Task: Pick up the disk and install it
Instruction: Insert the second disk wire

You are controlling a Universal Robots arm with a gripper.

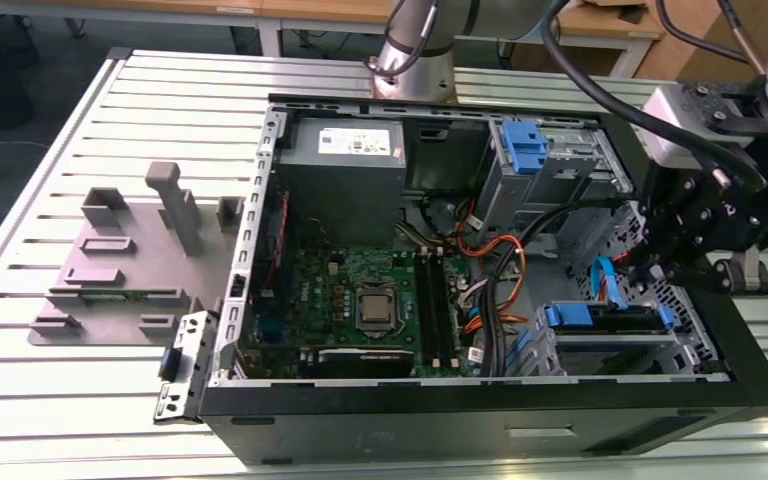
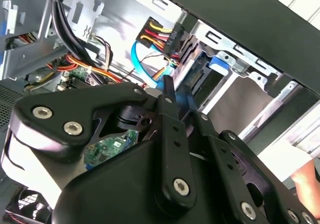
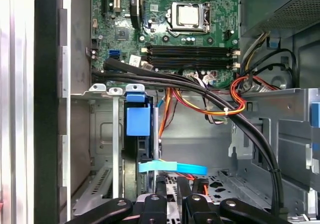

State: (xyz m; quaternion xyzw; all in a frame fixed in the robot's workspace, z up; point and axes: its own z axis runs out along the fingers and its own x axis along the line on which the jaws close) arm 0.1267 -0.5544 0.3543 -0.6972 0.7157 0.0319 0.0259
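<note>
The arm's (image 1: pixel 418 40) silver column stands upright, its black wrist (image 1: pixel 702 215) hanging downward at the exterior view's right.

Inside of an open computer box. Closest of all, the black pincer (image 3: pixel 172 184), right by a flat light-blue cable (image 3: pixel 172 167). Just beside that, the disk (image 3: pixel 134 149) in its blue frame, standing on edge in a grey metal rack (image 3: pixel 102 134). Farther off, thick black cables (image 3: pixel 200 87) and a bunch of orange, red and yellow wires (image 3: pixel 220 102). Farthest away, a green board (image 3: pixel 125 29) with a shiny square chip (image 3: pixel 187 15) and long black slots (image 3: pixel 190 54).
</note>
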